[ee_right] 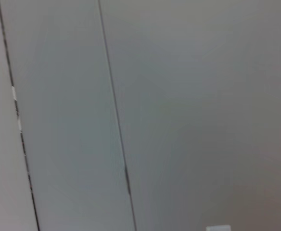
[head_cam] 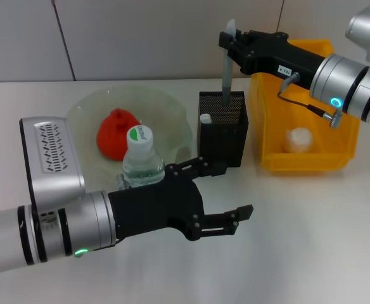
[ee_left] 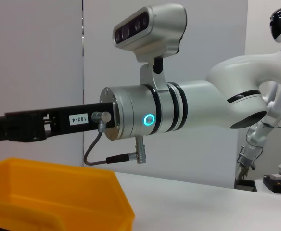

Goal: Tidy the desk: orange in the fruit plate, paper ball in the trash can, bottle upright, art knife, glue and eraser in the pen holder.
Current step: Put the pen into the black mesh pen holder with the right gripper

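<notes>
My right gripper (head_cam: 230, 42) is shut on the grey art knife (head_cam: 225, 76) and holds it upright, with its lower end inside the black mesh pen holder (head_cam: 223, 136). A small white item (head_cam: 205, 118) stands in the holder. The orange (head_cam: 115, 132) lies in the glass fruit plate (head_cam: 172, 114). The bottle (head_cam: 140, 158) stands upright at the plate's front edge, just behind my left gripper's palm. My left gripper (head_cam: 226, 190) is open and empty in front of the pen holder. The paper ball (head_cam: 299, 139) lies in the yellow trash can (head_cam: 337, 158).
The left wrist view shows my right arm (ee_left: 150, 115) above the yellow trash can's rim (ee_left: 58, 187). The right wrist view shows almost only a wall. White table surface (head_cam: 299, 240) lies at the front right.
</notes>
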`<act>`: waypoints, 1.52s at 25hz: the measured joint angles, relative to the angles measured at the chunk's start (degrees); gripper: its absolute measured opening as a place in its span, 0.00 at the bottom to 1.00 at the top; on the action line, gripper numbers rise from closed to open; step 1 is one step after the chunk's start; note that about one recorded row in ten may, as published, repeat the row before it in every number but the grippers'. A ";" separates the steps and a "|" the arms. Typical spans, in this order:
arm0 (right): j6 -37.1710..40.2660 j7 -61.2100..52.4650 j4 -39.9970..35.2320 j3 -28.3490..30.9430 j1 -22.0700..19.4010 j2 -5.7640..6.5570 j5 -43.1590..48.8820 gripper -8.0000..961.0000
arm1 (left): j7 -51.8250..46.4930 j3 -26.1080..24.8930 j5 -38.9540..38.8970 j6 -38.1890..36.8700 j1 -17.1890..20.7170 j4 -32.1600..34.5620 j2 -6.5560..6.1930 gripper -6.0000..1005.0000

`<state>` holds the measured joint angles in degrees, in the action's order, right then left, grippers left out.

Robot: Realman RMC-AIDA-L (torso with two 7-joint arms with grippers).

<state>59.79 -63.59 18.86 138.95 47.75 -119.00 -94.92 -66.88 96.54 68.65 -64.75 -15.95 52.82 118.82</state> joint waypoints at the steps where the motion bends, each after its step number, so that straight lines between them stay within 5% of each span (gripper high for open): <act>1: -0.72 -0.07 -0.05 0.00 0.08 0.00 0.00 0.18 | -0.04 -0.11 -0.04 0.07 -0.10 -0.06 0.00 0.84; 35: -0.13 -0.23 -0.54 -2.92 0.40 -0.27 -0.63 0.22 | -0.12 -0.96 -0.24 -0.22 -0.05 -0.72 -0.17 0.84; 38: -0.12 -0.23 -0.44 -2.96 0.28 -0.27 -1.14 0.33 | -0.11 -0.92 -0.25 -0.22 0.12 -0.71 -0.17 0.84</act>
<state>59.67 -63.82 18.42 135.99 48.03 -119.27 -96.06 -66.99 95.62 68.40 -64.97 -15.82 52.10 118.65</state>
